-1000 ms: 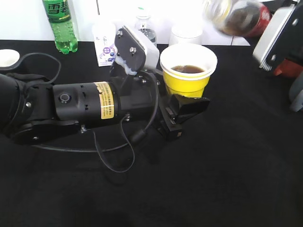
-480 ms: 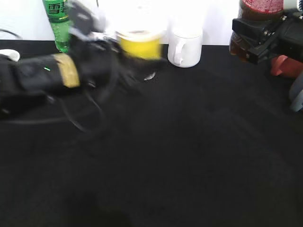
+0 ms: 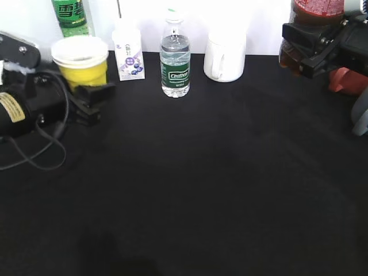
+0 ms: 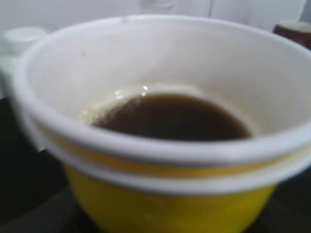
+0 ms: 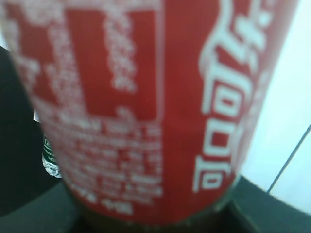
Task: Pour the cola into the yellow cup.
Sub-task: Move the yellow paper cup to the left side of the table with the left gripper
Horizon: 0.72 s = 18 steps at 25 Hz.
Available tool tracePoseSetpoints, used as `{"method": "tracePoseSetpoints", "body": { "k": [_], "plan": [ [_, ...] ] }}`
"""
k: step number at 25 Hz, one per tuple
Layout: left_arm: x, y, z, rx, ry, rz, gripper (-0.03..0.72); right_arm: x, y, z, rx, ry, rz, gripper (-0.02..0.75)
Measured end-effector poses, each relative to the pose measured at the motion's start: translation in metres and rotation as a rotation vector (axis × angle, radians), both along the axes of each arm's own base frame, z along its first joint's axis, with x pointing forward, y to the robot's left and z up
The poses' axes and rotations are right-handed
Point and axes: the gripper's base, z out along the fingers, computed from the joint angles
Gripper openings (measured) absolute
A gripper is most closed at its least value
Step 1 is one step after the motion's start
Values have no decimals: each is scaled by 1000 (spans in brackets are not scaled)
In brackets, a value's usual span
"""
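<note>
The yellow cup (image 3: 80,62) with its white rim stands upright at the back left, held in my left gripper (image 3: 86,95), which is shut on it. In the left wrist view the yellow cup (image 4: 165,145) fills the frame and holds dark cola. The cola bottle (image 3: 313,17) is upright at the top right, its cap out of view, and my right gripper (image 3: 307,49) is shut on it. The red label of the cola bottle (image 5: 146,107) fills the right wrist view.
A green soda bottle (image 3: 72,16), a small white carton (image 3: 129,54), a small clear water bottle (image 3: 175,60) and a white mug (image 3: 225,54) line the back edge of the black table (image 3: 201,184). A reddish object (image 3: 344,80) sits behind the right gripper.
My left arm has carried the cup from the table's middle back to the far left. My right gripper has turned the cola bottle from tilted to upright and holds it at the right.
</note>
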Motion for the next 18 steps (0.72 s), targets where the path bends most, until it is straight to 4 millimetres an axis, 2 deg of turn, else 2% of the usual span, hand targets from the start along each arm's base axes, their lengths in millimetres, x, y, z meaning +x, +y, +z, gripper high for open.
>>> {"method": "tracePoseSetpoints", "body": {
  "k": [3, 6, 10, 14, 18],
  "plan": [
    [8, -2, -26, -17, -19, 12, 445, 0, 0, 0, 0, 0, 0, 363],
    [17, 3, -51, -52, -68, 95, 445, 0, 0, 0, 0, 0, 0, 363],
    [22, 9, -80, -30, -19, 180, 445, 0, 0, 0, 13, 9, 0, 363],
    [38, 4, -82, -39, -40, 184, 445, 0, 0, 0, 27, 19, -1, 363],
    [38, 5, -87, -6, 20, 188, 445, 0, 0, -1, 28, 24, -1, 363]
  ]
}}
